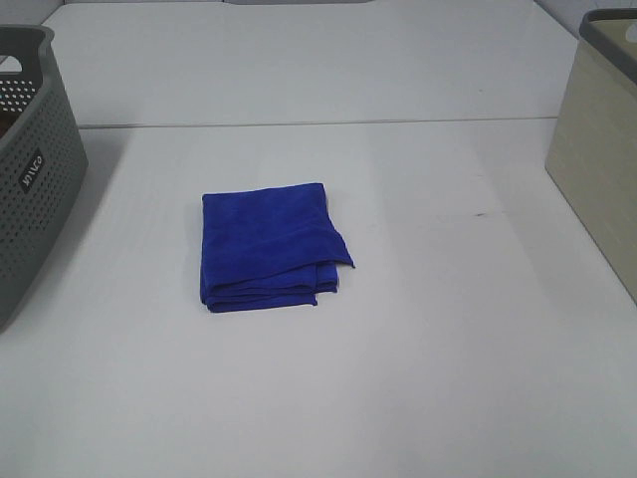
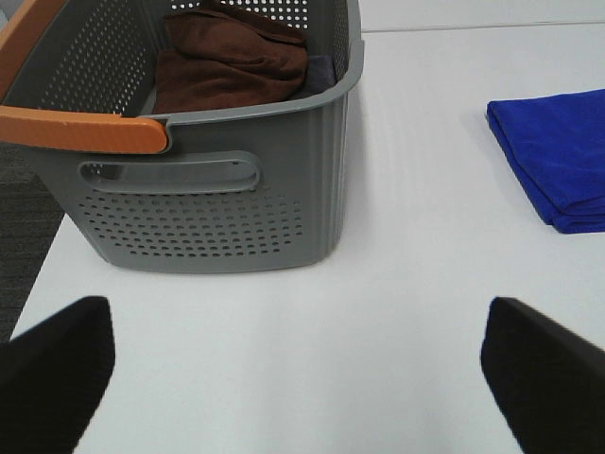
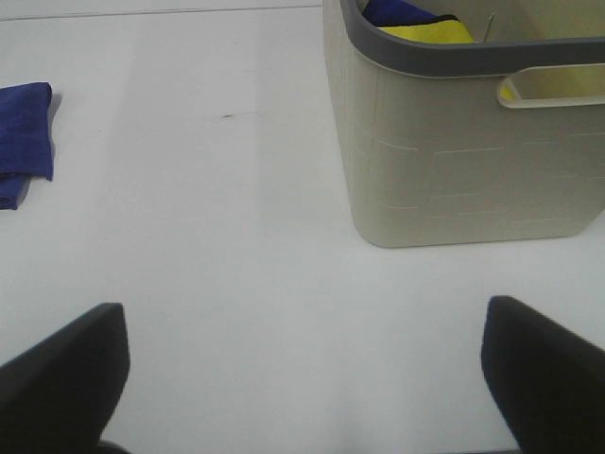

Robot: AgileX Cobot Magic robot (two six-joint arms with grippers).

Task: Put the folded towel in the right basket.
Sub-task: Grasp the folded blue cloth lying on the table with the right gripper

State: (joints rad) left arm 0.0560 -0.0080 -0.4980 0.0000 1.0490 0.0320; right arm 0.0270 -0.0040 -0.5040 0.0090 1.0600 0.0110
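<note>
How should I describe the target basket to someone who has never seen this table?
On the white table, look to the far right edge. The beige plastic basket with a dark grey rim stands there. Unlike the grey perforated basket at the left edge, its walls are solid and pale.

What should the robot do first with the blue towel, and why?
Probably reach the right gripper toward the folded blue towel: the towel lies untouched on the white table, that gripper is open and empty, and the beige basket stands on its side.
</note>
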